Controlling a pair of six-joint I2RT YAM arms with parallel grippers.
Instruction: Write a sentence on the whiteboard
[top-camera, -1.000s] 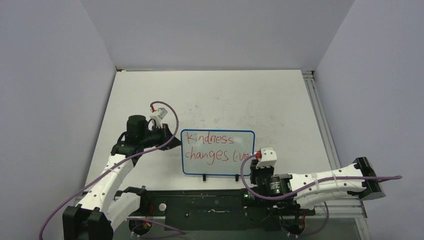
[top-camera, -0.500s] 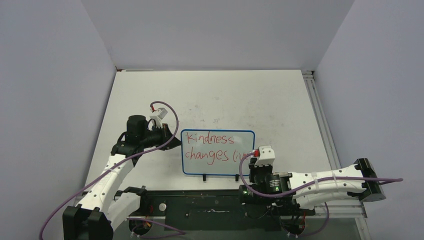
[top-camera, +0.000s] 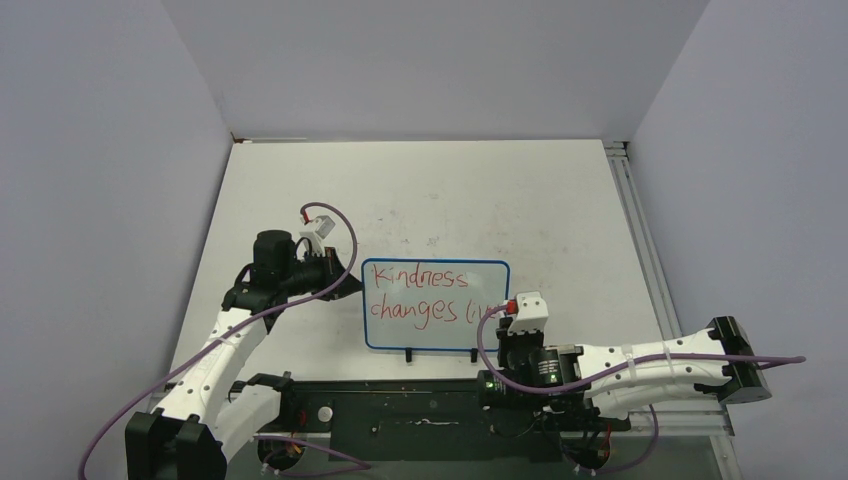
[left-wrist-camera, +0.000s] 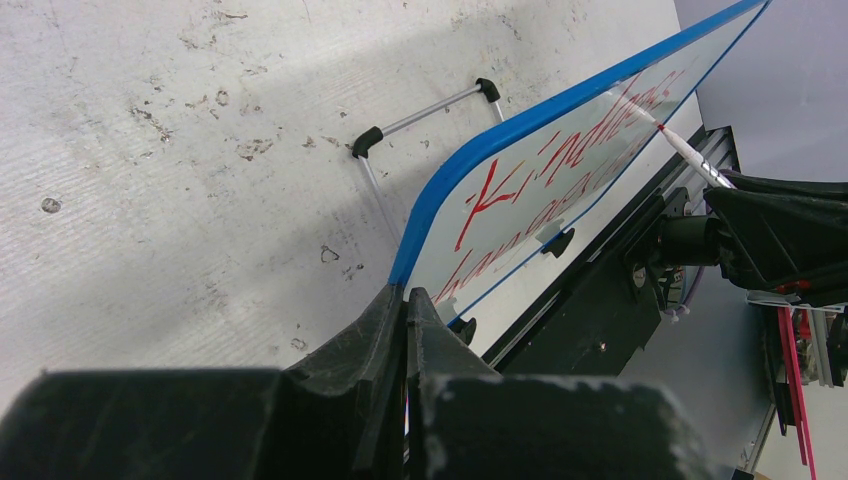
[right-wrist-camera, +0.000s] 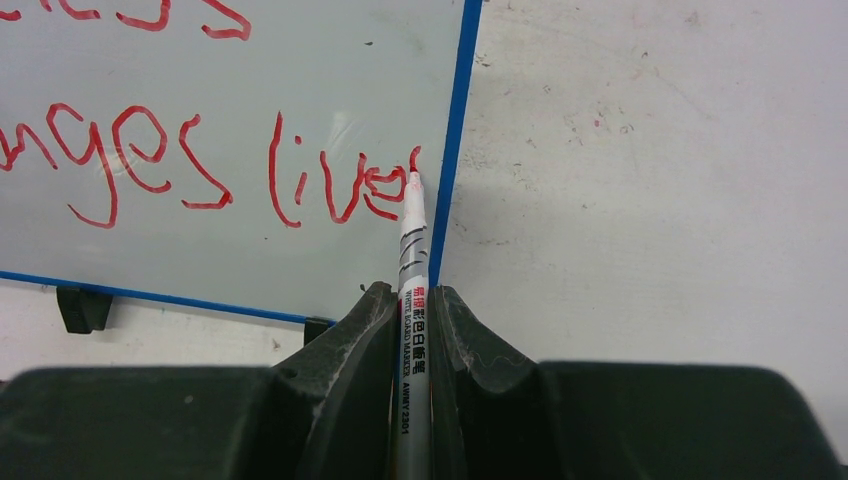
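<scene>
The whiteboard (top-camera: 435, 305), blue-framed with two black clips on its near edge, lies mid-table and reads "Kindness changes live" in red. My left gripper (top-camera: 345, 282) is shut on the board's left edge, seen close in the left wrist view (left-wrist-camera: 405, 295). My right gripper (right-wrist-camera: 410, 295) is shut on a white marker (right-wrist-camera: 412, 260) with a red tip. The tip touches the board by its right blue edge, at the end of the red writing (right-wrist-camera: 330, 185). In the top view the right gripper (top-camera: 505, 325) sits at the board's lower right corner.
A black rail (top-camera: 420, 410) runs along the near table edge between the arm bases. A metal rail (top-camera: 635, 230) lines the table's right side. The tabletop (top-camera: 520, 200) is scuffed white. Grey walls close the back and sides. A wire stand (left-wrist-camera: 430, 110) shows beneath the board.
My right gripper has barely moved with the marker, covering the end of the last word. The left arm has not moved.
</scene>
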